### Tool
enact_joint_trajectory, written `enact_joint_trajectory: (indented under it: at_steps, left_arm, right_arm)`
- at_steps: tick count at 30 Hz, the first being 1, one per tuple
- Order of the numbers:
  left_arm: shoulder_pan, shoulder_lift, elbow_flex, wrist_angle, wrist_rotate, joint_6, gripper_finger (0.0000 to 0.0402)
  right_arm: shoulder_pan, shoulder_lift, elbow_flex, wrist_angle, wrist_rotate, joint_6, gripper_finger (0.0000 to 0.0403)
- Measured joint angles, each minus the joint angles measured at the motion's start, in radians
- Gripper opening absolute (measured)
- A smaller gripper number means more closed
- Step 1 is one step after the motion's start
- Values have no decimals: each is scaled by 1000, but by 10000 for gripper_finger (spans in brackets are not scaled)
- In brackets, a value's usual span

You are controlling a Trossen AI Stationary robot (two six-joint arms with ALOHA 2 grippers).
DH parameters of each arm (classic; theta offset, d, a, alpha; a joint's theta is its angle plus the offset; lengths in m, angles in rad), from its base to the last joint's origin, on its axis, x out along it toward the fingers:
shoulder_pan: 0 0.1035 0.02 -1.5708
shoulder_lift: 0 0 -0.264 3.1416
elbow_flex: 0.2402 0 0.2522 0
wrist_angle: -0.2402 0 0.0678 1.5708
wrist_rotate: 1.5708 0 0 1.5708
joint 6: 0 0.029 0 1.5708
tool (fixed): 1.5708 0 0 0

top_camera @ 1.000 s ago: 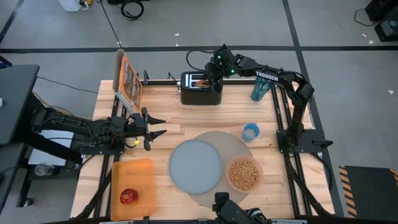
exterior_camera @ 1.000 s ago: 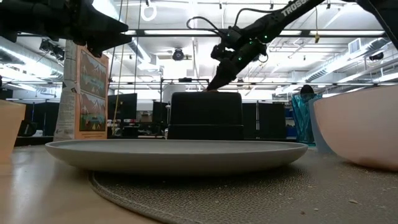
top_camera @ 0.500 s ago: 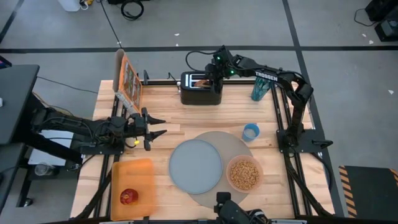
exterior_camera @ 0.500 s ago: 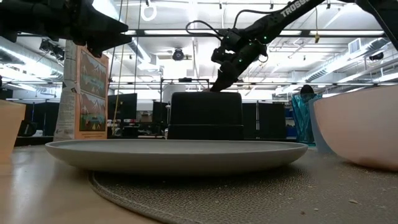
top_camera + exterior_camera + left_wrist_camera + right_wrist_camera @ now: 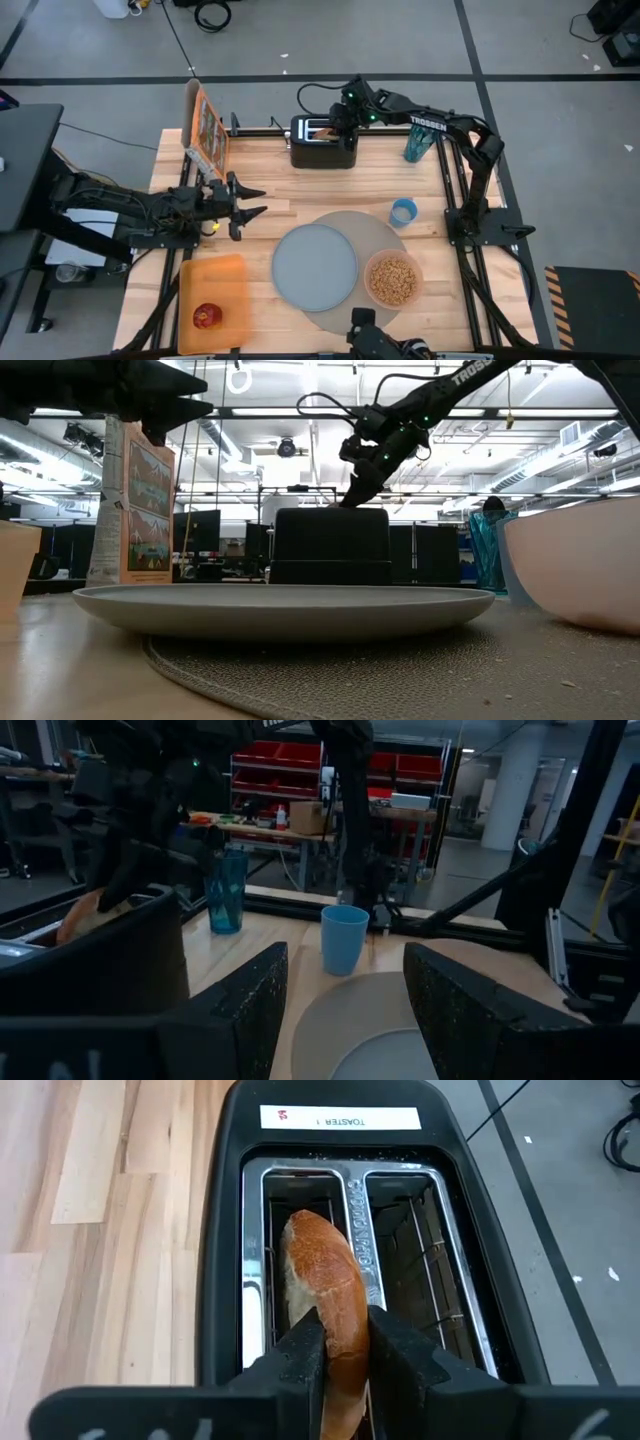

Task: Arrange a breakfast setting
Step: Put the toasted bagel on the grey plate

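Note:
A toasted bagel half [image 5: 322,1270] stands on edge in one slot of the black toaster [image 5: 322,142] at the table's far edge. My right gripper [image 5: 345,1320] slants down over that slot, shut on the bagel. The grey mat [image 5: 385,232] lies near the front. On it sit the blue-grey plate [image 5: 315,265] and the pink bowl [image 5: 392,279], which is filled with cereal. The red apple [image 5: 207,317] rests on the orange board [image 5: 215,285] at the front left. My left gripper [image 5: 255,203] hovers open and level over the table's left middle, holding nothing. My right gripper pinches the bagel half's upper edge [image 5: 338,1302] between its two fingers [image 5: 300,1345], one on each flat face. The fingers slant down from above, toward the table's left side. The bagel stands upright, its lower part still in the toaster slot.
A cereal box [image 5: 207,130] stands at the far left. A teal glass [image 5: 417,143] stands right of the toaster, and a blue cup [image 5: 403,211] stands by the mat's far right edge. Bare wood lies between the toaster and the mat.
My right gripper has stayed over the toaster slot and drawn its fingers in onto the bagel half. My left gripper has tipped up a little in place.

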Motion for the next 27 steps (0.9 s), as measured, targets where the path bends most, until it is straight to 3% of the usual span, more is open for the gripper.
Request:
enact_joint_trajectory:
  at_steps: [11, 27]
  left_arm:
    - [17, 0, 0, 0, -26, 36, 208]
    - [28, 0, 0, -27, -26, 51, 208]
  right_arm:
    - [0, -55, 1, -16, 17, -7, 73]
    - [26, -203, 116, -149, 3, 8, 72]
